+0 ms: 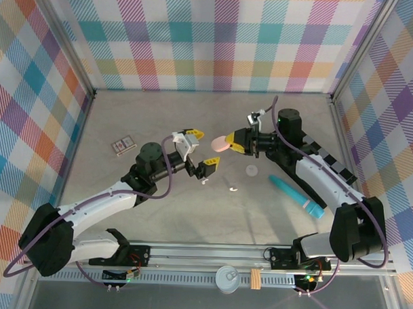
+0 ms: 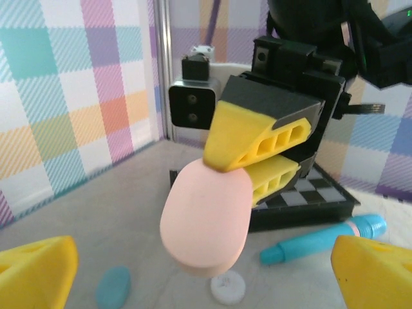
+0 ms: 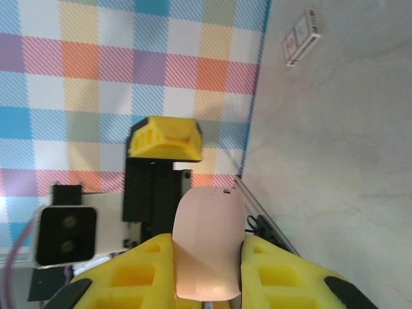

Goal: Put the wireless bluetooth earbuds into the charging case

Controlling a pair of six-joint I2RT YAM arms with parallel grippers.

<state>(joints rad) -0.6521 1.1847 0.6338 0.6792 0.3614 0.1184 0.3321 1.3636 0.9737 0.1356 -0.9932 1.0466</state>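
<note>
Right hand: clamped on case, pink, aloft mid-scene. Left hand: spread wide, empty, facing it. White earbud: on surface, near side. Advice: hold case steady; left hand moves level to case, fingers going around it.

A white disc sits near the right gripper, between it and a long teal tube lying flat on the grey table. A small printed box lies well apart from the left gripper, on its outer side.
</note>
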